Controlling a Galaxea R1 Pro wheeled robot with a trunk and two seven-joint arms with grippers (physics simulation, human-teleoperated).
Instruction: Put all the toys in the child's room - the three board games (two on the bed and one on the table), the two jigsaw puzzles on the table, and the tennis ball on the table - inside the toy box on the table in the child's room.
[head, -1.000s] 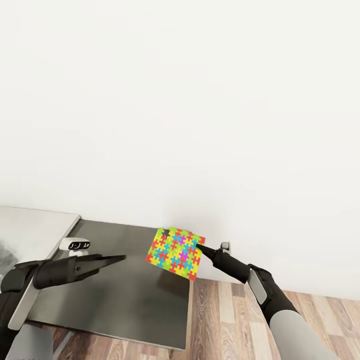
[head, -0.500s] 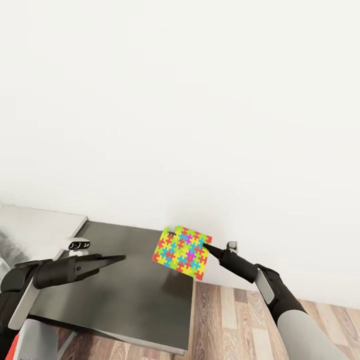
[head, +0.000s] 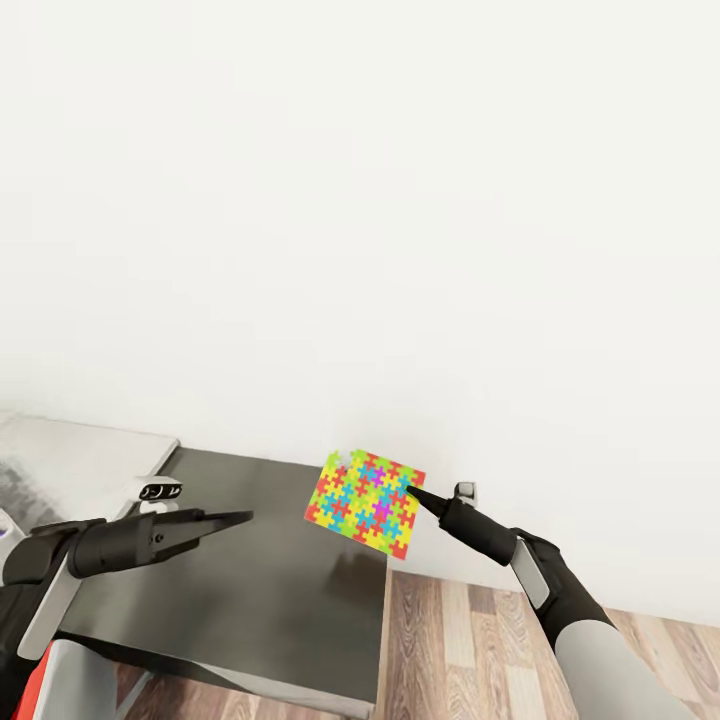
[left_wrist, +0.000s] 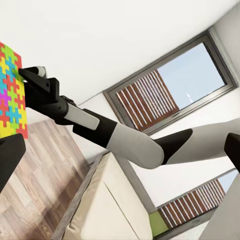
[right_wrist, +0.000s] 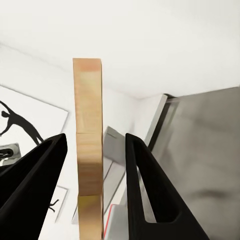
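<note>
Pinching thin, bright interlocking-patterned jigsaw puzzle (head: 367, 503) edge-on, black right tool (head: 411, 493); left tool (head: 243, 517) tapered, spread wide open.

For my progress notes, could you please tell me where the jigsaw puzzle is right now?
In the head view, the thin multicoloured jigsaw puzzle board is held in the right claw, in the air above the dark table's far right corner, near the white wall.

We see one puzzle (head: 367, 503) above the dark table (head: 250, 610). We count two grippers, one left (head: 235, 518) and one right (head: 412, 492), over that table. Two windows (left_wrist: 170, 82) show, and two wall pictures (right_wrist: 20, 122).
</note>
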